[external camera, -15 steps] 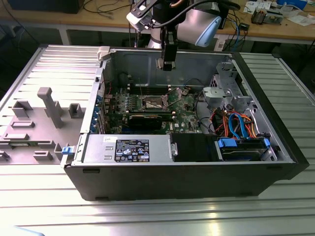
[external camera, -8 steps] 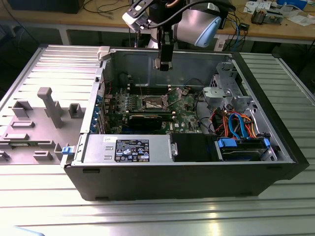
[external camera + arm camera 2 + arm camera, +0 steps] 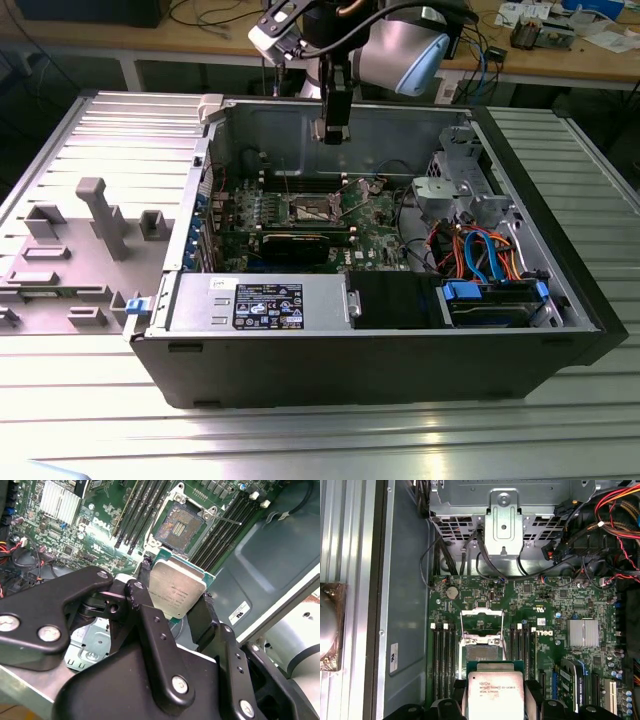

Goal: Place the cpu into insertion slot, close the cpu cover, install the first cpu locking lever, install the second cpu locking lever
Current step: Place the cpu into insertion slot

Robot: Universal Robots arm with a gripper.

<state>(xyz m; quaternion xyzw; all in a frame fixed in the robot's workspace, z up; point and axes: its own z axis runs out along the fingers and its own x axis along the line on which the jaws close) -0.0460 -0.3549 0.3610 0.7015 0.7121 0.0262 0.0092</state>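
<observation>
Status: step 1 of 4 in progress, 0 finished.

- My claw (image 3: 170, 594) is clamped on the cpu (image 3: 180, 587). My fingers (image 3: 142, 605) press 2 opposite edges, with the metal lid facing the camera.
- The cpu hangs in the air over the motherboard (image 3: 545, 600), near the insertion slot (image 3: 179, 527) but not touching it. It is not yet seated.
- The insertion slot is bare and its contact field is exposed.
- The cpu cover (image 3: 481, 612) is swung open, off the slot. It is not yet closed.
- 1 locking lever (image 3: 225, 519) sticks out free as a thin rod beside the slot. I can't tell where the 2nd one sits. Neither is latched, as far as I can judge.
- Left to do: seat the cpu, close the cover, install lever 1 and lever 2.

What each view adds:
- The exterior view gives height. My arm (image 3: 395, 50) reaches down into the open computer case (image 3: 400, 370), and the claw is well above the board. The cpu is too small there to tell.
- The second wrist view gives the grip: both fingers on the chip, which looks tilted relative to the slot from this angle.
- The first wrist view gives the layout from overhead. The slot sits between 2 banks of memory slots (image 3: 442, 650), the open cover frame is on its far side from the cpu, and a heatsink (image 3: 583, 632) is off to one side.
</observation>
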